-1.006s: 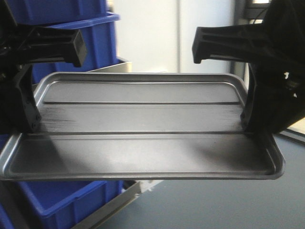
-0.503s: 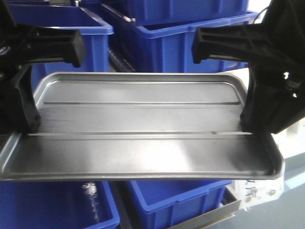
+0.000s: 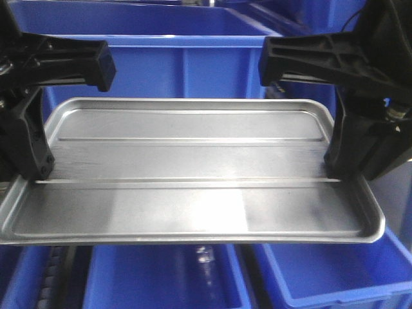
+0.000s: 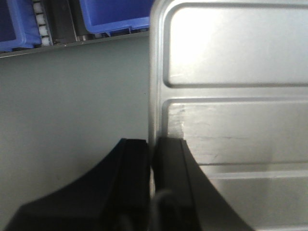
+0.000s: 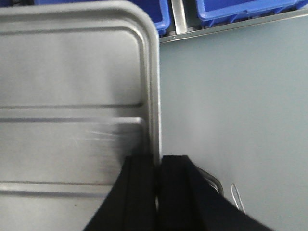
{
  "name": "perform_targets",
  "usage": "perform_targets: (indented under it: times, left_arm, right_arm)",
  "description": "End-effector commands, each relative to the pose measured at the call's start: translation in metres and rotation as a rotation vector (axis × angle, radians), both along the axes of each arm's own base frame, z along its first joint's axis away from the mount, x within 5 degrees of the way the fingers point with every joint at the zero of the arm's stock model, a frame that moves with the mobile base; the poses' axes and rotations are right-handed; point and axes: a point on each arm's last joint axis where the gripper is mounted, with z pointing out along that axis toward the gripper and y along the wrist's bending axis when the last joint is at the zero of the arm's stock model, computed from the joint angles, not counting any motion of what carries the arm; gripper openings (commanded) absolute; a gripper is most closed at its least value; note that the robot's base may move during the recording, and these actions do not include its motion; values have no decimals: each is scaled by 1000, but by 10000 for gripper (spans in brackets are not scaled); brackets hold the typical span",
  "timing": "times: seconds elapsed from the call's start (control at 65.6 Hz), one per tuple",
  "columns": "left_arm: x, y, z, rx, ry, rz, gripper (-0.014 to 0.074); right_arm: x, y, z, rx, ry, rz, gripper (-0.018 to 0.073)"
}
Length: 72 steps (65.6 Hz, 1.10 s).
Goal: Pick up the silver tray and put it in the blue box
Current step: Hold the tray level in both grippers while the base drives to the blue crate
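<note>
- one silver tray (image 3: 193, 161), with two straight ridges across its floor. it is held level in the air by its two short ends and is not in any box.
- two grippers. the left gripper (image 4: 153, 159) is clamped narrow on the rim of the tray's left end, one finger inside the rim and one outside. the right gripper (image 5: 159, 168) pinches the right end's rim the same way.
- the blue box (image 3: 193, 64) fills the front view straight behind the tray, its long wall and rim showing above the tray's far edge.
- at least three other blue crates (image 3: 322, 270) show under the tray's near edge and at the upper right. the tray hides too much of them for a full count.
- the wrist views show a grey surface (image 4: 72, 96) beside each short end. a metal rail (image 5: 180, 19) and more blue crates lie at its far side.
- the black gripper bodies cover both ends of the middle strip of the tray.
- half a second ago the view behind the tray held separate crates with gaps between them, and a second ago a pale wall. now one blue wall spans it. the tray sits at the same spot between the grippers, gripped as before.
</note>
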Motion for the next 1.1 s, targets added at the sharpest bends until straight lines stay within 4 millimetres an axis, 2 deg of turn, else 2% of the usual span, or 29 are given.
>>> perform_targets:
  times: [0.0,1.082]
  left_arm:
    - [1,1,15,-41,-52,-9,-6]
    - [1,1,15,-41,-52,-9,-6]
  right_arm:
    - [3,2,17,43,-84,25,59]
    - [3,2,17,43,-84,25,59]
